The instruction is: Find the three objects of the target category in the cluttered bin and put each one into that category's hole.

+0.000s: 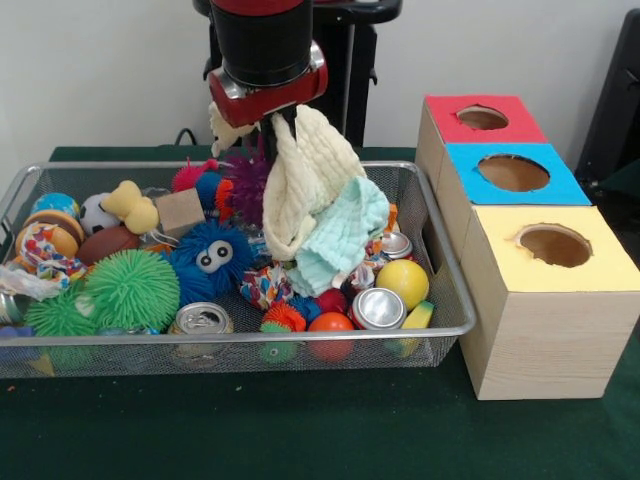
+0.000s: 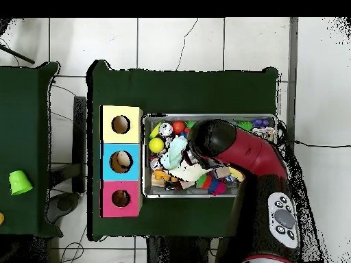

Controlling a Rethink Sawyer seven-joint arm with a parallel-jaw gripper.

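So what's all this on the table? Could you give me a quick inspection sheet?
Surface: green-covered table.
Job's things: wire mesh bin; three wooden boxes, red top, blue top, yellow top, each with a hole.
Clutter: cans, balls, spiky toys in the bin; green cup on a side table.
Grippers: gripper above the bin, cream and mint cloths hanging from it.
Cables: one behind the bin; some on the floor.
Surroundings: tiled floor.

The bin (image 1: 440, 330) is packed full of toys. Hanging cloths (image 1: 320, 195) block its middle. The box holes (image 1: 513, 172) are open.
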